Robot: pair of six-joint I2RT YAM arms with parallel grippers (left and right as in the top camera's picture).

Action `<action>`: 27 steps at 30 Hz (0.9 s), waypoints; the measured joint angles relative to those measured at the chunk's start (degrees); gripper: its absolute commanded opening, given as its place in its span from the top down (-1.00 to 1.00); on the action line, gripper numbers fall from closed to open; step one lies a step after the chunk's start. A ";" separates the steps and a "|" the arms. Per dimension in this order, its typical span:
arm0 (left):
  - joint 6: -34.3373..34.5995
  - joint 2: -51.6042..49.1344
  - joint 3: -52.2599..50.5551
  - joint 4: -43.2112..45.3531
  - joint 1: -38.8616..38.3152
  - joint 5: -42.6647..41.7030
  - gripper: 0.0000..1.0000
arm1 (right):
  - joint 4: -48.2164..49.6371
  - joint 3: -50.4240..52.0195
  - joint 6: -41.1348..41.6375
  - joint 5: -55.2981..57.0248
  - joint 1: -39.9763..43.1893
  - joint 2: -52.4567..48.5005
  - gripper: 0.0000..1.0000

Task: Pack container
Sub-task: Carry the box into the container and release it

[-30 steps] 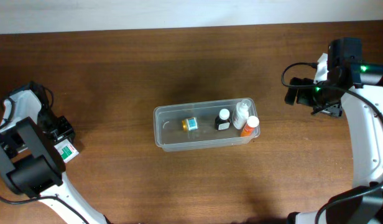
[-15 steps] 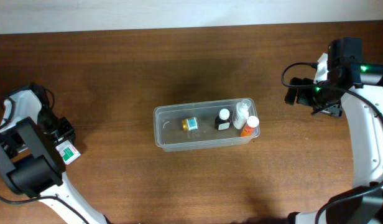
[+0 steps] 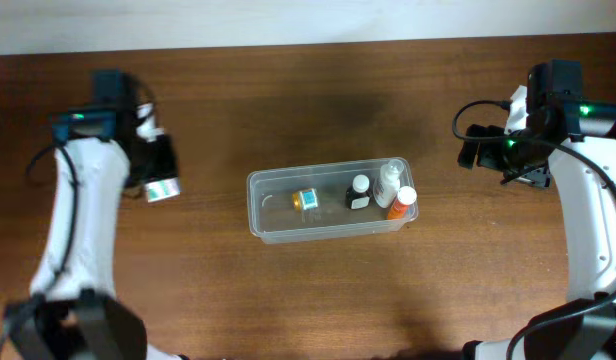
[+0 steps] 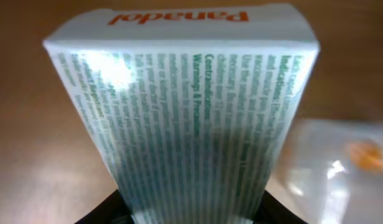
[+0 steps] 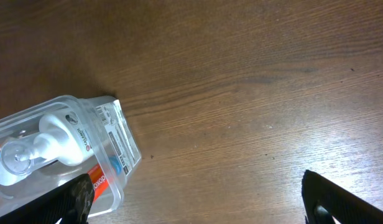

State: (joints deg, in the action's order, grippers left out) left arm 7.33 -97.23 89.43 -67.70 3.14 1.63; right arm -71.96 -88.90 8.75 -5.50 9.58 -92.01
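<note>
A brown wooden counter [image 3: 288, 290] fills the frame. The clear container [image 3: 273, 215] lies at its centre. At left, the left gripper [image 3: 156, 172] clamps its jaws on a white-and-green box [image 3: 163, 189], well apart from the container. At upper right, the right gripper [image 3: 472, 148] holds its jaws wide apart. The container's right half holds a white bottle [image 3: 388, 180], an orange bottle [image 3: 402, 203] and a black bottle [image 3: 359, 193]. A small yellow item [image 3: 306, 199] sits mid-tub.

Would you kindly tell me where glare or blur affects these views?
Left wrist: the box fills the frame, with a glare patch on its upper left and blurred fine print lower down; the container behind is out of focus. Overhead: the left arm and gripper are blurred by motion, the rest is sharp. Right wrist: sharp, table grain clear.
</note>
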 measured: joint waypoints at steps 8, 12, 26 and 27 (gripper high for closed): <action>-18.08 5.09 -0.13 5.88 -26.62 -1.44 0.05 | 0.22 0.00 0.04 -0.02 0.00 -0.02 -0.97; -23.28 2.38 -0.13 8.44 -31.45 -1.68 0.04 | 0.22 0.00 0.00 -0.02 0.00 -0.02 -0.97; -27.06 -10.49 -0.74 8.52 -35.78 -1.66 -0.22 | 0.20 0.00 0.02 -0.02 0.00 -0.04 -0.97; -27.26 -10.51 -0.74 8.39 -35.82 -1.66 -0.30 | 0.17 0.00 0.00 -0.02 0.00 -0.04 -0.97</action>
State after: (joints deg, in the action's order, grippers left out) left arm -19.92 -107.74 88.68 -59.31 -32.69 -0.03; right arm -71.79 -88.90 8.75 -5.52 9.58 -92.05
